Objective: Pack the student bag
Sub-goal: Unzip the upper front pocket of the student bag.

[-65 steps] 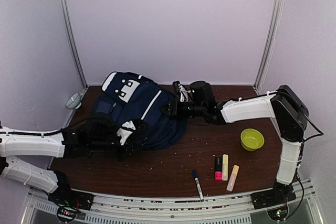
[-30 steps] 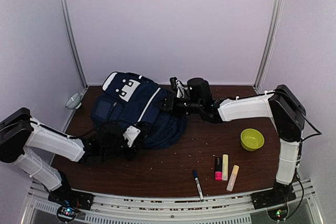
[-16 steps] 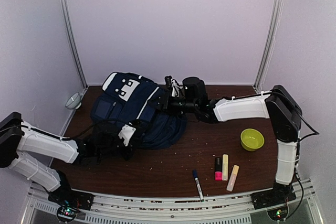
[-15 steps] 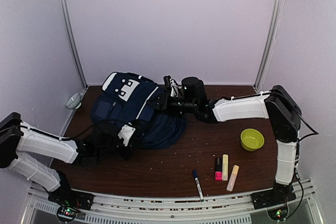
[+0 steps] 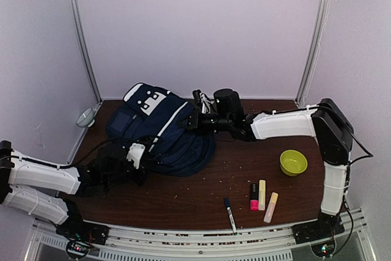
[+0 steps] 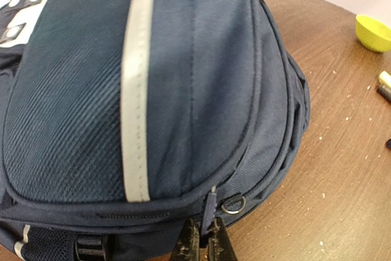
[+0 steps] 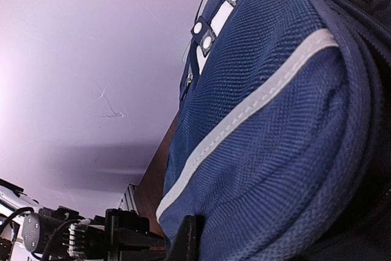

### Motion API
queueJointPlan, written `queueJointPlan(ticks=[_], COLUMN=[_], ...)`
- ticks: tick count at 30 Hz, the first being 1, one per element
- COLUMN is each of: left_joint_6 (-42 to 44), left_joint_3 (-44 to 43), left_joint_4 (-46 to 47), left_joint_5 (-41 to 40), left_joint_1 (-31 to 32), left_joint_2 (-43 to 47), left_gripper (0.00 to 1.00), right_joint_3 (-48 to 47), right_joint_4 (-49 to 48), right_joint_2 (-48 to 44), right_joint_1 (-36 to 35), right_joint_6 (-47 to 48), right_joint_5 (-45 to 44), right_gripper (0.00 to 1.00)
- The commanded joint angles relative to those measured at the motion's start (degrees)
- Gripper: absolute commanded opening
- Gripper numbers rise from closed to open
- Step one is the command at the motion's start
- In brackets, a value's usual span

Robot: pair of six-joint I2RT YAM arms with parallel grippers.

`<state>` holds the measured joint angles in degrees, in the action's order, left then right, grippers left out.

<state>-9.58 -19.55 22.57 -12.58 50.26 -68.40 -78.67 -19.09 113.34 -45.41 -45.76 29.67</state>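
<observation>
Pulled back toward the near-left corner, the left end effector (image 6: pixel 203 239) is clenched on the zipper pull (image 6: pixel 209 207) of the student bag (image 5: pixel 160 128), which lies far-left on the bench. The right end effector (image 5: pixel 197 117) grips the bag's fabric. It looks like unzipping, so the next move is a steady pull along the zipper.

From the middle of the counter (image 5: pixel 183 200), the student bag (image 5: pixel 162 129) fills 9 to 12 o'clock and the right arm (image 5: pixel 284 125) bars 2. A bowl (image 5: pixel 293 162) sits at 3, highlighters (image 5: pixel 262 196) at 4, a pen (image 5: pixel 230 214) at 5. Bare wood lies open at 6 to 7.
</observation>
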Motion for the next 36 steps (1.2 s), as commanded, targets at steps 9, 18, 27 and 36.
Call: queueJointPlan(ticks=[9,18,27,36], left_joint_6=[-4.6,-8.6,-3.1,2.0], left_joint_3=[2.8,2.0,0.0,-0.5], left_joint_4=[-3.6,-5.7,-3.2,-2.0], left_joint_5=[-14.5,-11.0,-5.4,-4.8], left_joint_1=[-7.9,-15.5,-15.7,-15.7], left_joint_2=[8.5,8.0,4.1,5.3], left_gripper=[0.0,0.0,0.0,0.0], right_joint_3=[2.9,1.4,-0.2,-2.0], right_joint_4=[4.4,5.9,5.4,5.4], right_joint_2=[-11.7,-11.1,-9.8,-8.7], right_joint_1=[6.9,7.2,5.8,5.2], right_joint_6=[8.9,9.7,8.2,7.5], right_joint_5=[1.7,3.4,3.9,3.9], right_gripper=[0.0,0.0,0.0,0.0])
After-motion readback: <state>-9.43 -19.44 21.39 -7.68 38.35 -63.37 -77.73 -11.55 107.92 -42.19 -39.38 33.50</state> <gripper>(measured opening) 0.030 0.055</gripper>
